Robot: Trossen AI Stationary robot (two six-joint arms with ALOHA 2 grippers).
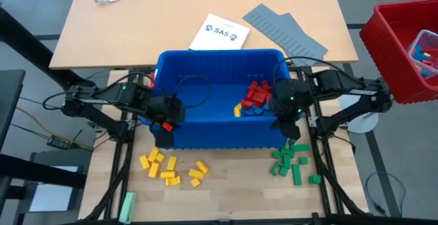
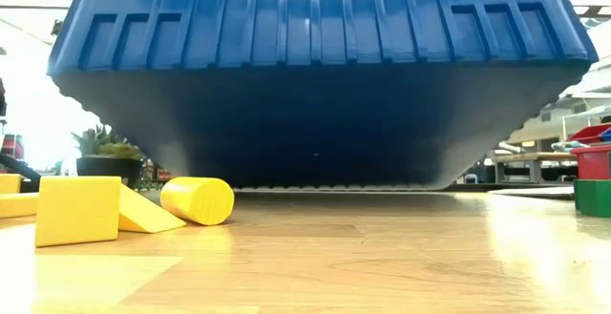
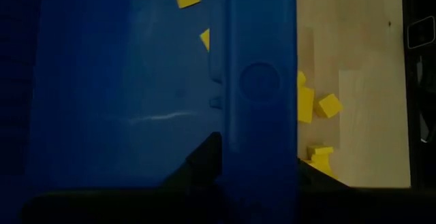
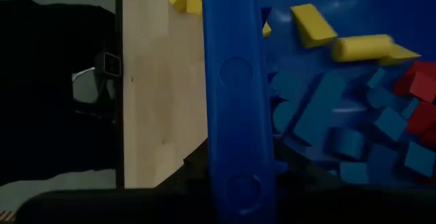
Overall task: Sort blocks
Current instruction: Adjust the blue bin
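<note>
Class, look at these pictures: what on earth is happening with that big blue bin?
Both arms grip the big blue plastic bin by its near rim: the left gripper at one corner, the right gripper at the other, jaws closed on the wall. The low view shows it tipped up off the wooden table. Red blocks and blue blocks remain inside; yellow blocks and green blocks lie sorted in front.

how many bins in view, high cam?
2. The blue bin sits mid-table, tilted off the tabletop, with the left gripper and right gripper at its near wall. The red bin stands off the table's right edge. None appear hidden.
</note>
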